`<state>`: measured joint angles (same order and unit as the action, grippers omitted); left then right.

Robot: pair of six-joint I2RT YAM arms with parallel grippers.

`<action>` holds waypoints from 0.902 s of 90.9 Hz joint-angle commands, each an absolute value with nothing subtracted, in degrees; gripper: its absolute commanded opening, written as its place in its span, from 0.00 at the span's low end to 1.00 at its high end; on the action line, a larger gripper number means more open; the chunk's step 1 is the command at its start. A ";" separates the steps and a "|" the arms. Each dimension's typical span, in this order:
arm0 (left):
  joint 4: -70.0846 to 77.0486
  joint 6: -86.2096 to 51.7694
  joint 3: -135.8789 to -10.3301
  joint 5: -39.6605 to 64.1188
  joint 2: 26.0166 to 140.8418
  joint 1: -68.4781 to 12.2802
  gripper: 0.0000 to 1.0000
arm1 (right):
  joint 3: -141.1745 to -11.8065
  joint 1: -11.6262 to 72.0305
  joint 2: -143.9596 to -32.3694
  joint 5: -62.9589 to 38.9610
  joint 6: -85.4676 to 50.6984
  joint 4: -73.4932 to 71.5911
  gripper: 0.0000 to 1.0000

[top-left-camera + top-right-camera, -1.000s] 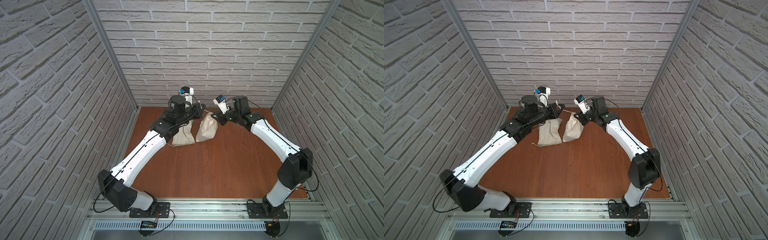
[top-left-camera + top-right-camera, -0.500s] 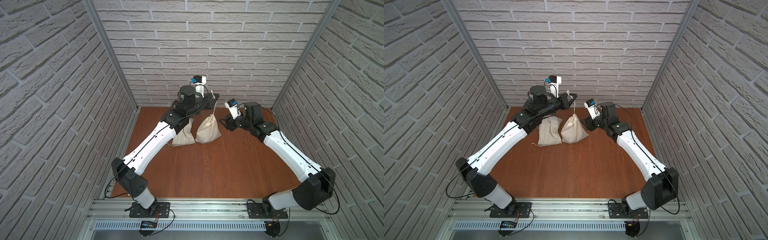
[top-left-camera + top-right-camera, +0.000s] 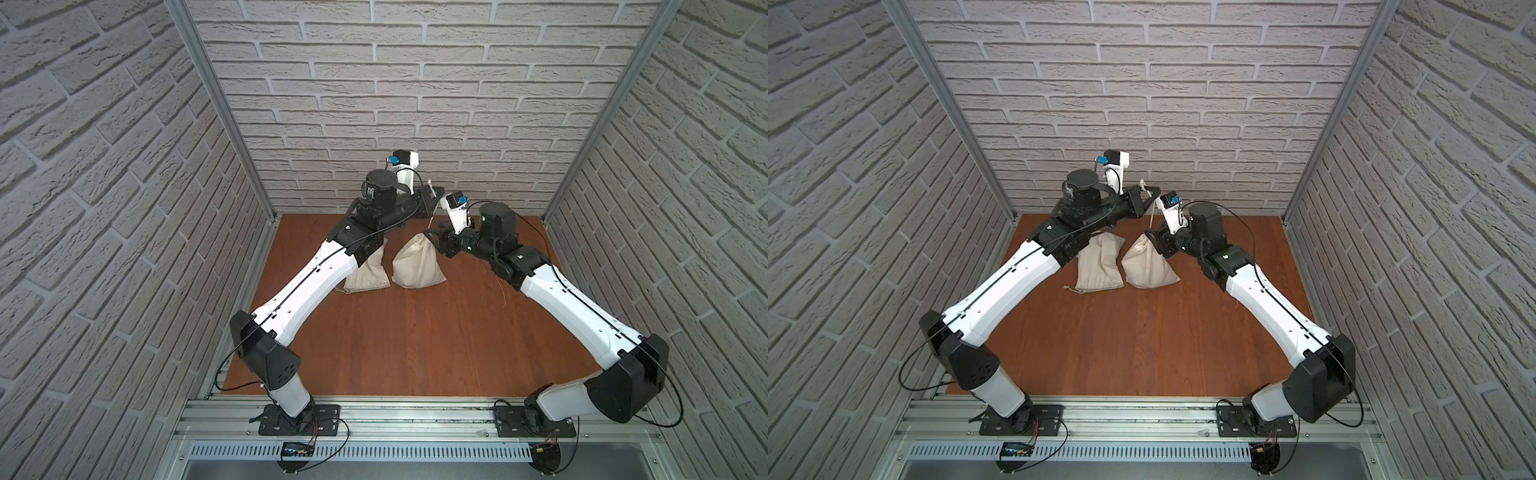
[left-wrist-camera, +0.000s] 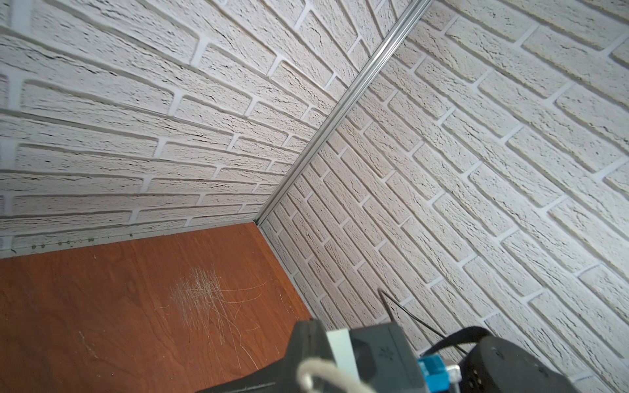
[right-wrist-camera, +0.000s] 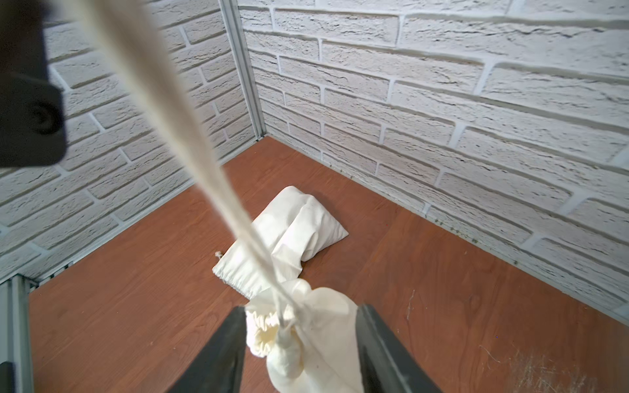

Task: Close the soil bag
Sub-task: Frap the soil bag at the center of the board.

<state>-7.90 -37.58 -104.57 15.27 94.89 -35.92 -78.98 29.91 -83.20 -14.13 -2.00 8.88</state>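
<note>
Right wrist view puts your right gripper (image 5: 301, 311) astride the gathered neck of the soil bag (image 5: 323, 343). One finger stands on each side, the jaws are partly apart, and the cloth reaches close to both inner faces. Whether the pads press the cloth cannot be told, and no firm hold is evident.

In a top view your left gripper (image 3: 433, 196) is clamped on the drawstring (image 3: 432, 212), raised above the bag and close to the back wall (image 3: 457, 124). The string runs taut from the neck up to it.

Location: the soil bag sits on the table (image 3: 415, 340) at rear centre, base on the wood and neck uppermost. Its long axis runs from base to neck, roughly in line with the string.

Governing relation: the neck lies directly between the right fingers, and the line of pull leads up and rearward from them. In my judgement, cinching requires you to brace the neck with the right gripper while the left draws along that line. The right arm is nearer the neck.

Clearances: a second bag (image 3: 368, 276) lies flat just beside the soil bag on the left arm's side, partly under the left arm (image 3: 316, 274). Rearward travel looks short because of the wall. The open room lies upward.
</note>
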 commanded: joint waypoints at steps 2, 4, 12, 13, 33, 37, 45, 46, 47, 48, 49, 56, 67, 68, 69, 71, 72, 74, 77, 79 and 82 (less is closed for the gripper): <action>-3.54 -37.36 -106.40 16.22 92.93 -36.62 0.00 | -82.32 30.12 -85.66 -9.20 -3.32 5.74 0.37; -3.48 -37.40 -106.43 16.31 92.73 -36.64 0.00 | -82.65 30.08 -86.67 -8.39 -3.12 5.96 0.33; -2.60 -37.62 -106.48 16.18 91.57 -36.57 0.00 | -83.37 29.59 -91.61 -5.59 -2.09 7.15 0.18; -2.53 -37.57 -106.55 16.09 91.31 -36.52 0.00 | -83.26 29.43 -92.21 -5.39 -2.06 7.44 0.16; -5.88 -36.24 -115.10 15.90 87.90 -33.86 0.00 | -77.80 24.81 -102.17 0.30 -0.87 11.80 0.07; -8.07 -34.66 -118.23 15.18 87.35 -33.20 0.00 | -77.03 24.16 -103.54 1.60 -0.14 13.68 0.09; -12.21 -31.90 -122.98 12.86 86.02 -31.57 0.00 | -76.67 22.45 -104.84 5.30 2.23 16.98 0.11; -12.56 -31.77 -123.37 12.67 85.90 -31.21 0.00 | -76.74 22.26 -104.94 6.08 2.66 17.32 0.11; -12.74 -31.75 -123.65 12.53 85.62 -30.81 0.00 | -76.82 22.07 -105.03 6.55 2.95 17.63 0.11; -12.87 -31.74 -123.83 12.42 85.31 -30.39 0.00 | -76.95 21.85 -105.12 7.23 3.41 18.00 0.12; -12.94 -31.73 -123.92 12.36 84.97 -29.87 0.00 | -77.10 21.65 -105.20 7.79 3.90 18.18 0.12; -12.87 -33.82 -123.83 12.56 82.77 -26.05 0.00 | -79.44 20.51 -106.13 11.97 7.11 22.13 0.13; -10.01 -34.76 -119.39 10.96 77.37 -22.62 0.00 | -82.50 19.63 -107.20 15.34 10.47 25.67 0.17; -9.62 -34.69 -118.80 10.75 76.83 -22.52 0.00 | -82.60 19.61 -107.26 15.36 10.64 25.85 0.17; -9.38 -34.62 -118.24 10.52 76.29 -22.42 0.00 | -82.79 19.61 -107.33 15.37 10.95 25.93 0.17; -8.87 -34.47 -117.21 10.17 75.65 -22.24 0.00 | -83.03 19.65 -107.43 15.25 11.26 26.21 0.17; -8.70 -34.42 -116.61 10.00 75.09 -22.19 0.00 | -83.13 19.62 -107.50 14.92 11.34 26.33 0.17; -8.33 -34.38 -115.68 9.77 74.32 -22.05 0.00 | -83.34 19.67 -107.54 14.39 11.45 26.49 0.17; -7.93 -34.37 -114.44 9.55 73.34 -21.98 0.00 | -83.36 19.74 -107.42 12.99 11.36 26.45 0.17; -7.48 -34.50 -113.47 9.59 72.98 -22.02 0.00 | -83.29 19.77 -107.25 12.06 11.28 26.28 0.17; -6.80 -34.96 -112.19 10.21 72.65 -22.10 0.00 | -83.05 19.77 -106.83 9.03 10.91 25.87 0.16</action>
